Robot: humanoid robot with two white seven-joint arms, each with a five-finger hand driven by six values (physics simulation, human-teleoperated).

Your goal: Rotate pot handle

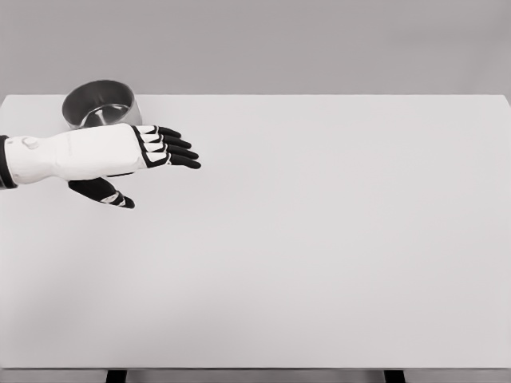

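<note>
A wide white table (pixel 319 255) fills most of the view, with a plain grey wall behind it. At the far left corner of the table sits a round metal pot (pixel 100 104), shiny and grey, its open mouth showing a darker inside. No handle can be made out from here — the near side of the pot is hidden behind the robot's hand.

The left hand (pixel 132 155) reaches in from the left edge on a white forearm, held just in front of the pot and overlapping its near rim in the picture. Whether it touches the pot cannot be told. The hand is white across the back, with black fingers (pixel 180 152) stretched out straight, pointing right and lying close beside one another. The black thumb (pixel 104 193) hangs apart below them, angled toward the near side — so the hand is open and holds nothing.

Two dark table legs (pixel 116 376) show at the near edge.
</note>
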